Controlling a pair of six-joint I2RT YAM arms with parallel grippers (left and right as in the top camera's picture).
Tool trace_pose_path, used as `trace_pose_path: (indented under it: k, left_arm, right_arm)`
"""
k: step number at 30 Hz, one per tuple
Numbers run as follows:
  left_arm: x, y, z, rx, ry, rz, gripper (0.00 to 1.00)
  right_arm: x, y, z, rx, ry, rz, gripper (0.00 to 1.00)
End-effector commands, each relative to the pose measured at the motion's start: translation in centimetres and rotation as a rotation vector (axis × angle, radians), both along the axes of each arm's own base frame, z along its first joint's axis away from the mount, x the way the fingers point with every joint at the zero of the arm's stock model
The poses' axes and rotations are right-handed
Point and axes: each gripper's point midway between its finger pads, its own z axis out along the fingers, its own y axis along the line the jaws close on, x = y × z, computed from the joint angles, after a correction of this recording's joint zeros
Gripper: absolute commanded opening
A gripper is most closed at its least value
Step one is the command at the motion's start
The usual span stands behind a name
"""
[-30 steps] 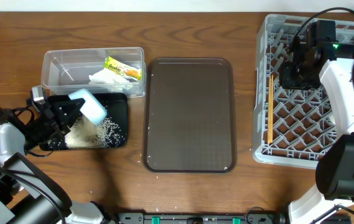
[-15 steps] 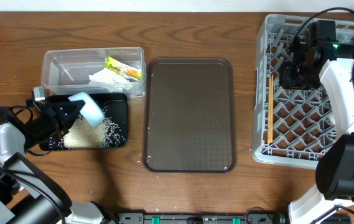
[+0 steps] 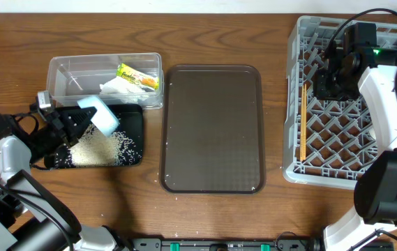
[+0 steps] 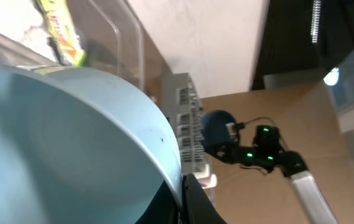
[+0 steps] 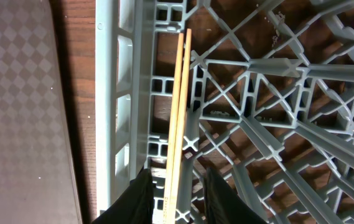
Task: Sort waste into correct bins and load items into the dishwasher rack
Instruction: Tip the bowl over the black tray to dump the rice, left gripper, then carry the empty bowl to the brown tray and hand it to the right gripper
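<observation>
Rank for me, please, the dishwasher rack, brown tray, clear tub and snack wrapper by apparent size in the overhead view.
Largest to smallest:
dishwasher rack
brown tray
clear tub
snack wrapper
No two look alike.

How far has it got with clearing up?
Done: wrapper and tissue lie in the clear tub, rice lies in the black tray, chopsticks lie in the rack under the right claw. In hand: the left claw holds the tilted bowl over that tray. Left: racking the bowl.
</observation>
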Motion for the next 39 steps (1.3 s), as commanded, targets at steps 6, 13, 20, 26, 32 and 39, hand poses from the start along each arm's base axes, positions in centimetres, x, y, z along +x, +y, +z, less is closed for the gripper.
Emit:
trace_pose_path:
  k: [6, 13, 20, 26, 32, 39]
  left_arm:
    - [0.2, -0.4, -0.2, -0.005, 0.064, -0.002, 0.06]
    - [0.0, -5.2, 0.7, 0.066, 0.049, -0.133, 0.06]
    - [-0.1, -15.1, -1.6, 0.405, 0.106, -0.363, 0.06]
    - [0.1, -23.5, -4.9, 0.700, 0.065, -0.464, 0.06]
    - [0.0, -29.5, -8.4, 0.900, -0.027, -0.506, 0.06]
    - [2.5, -32.4, -9.8, 0.937, -0.146, -0.459, 0.06]
  right_arm:
    - [0.3, 0.2, 1.4, 0.003, -0.039, -0.002, 0.26]
    - [0.3, 0.2, 1.4, 0.003, -0.039, -0.002, 0.25]
    - [0.4, 0.2, 1.5, 0.003, -0.041, -0.002, 0.26]
    - [0.3, 0.3, 1.4, 0.004, -0.037, 0.001, 0.25]
    - [0.2, 0.3, 1.4, 0.004, -0.036, 0.001, 0.26]
    - [0.4, 1.4, 1.6, 0.049, -0.044, 0.022, 0.26]
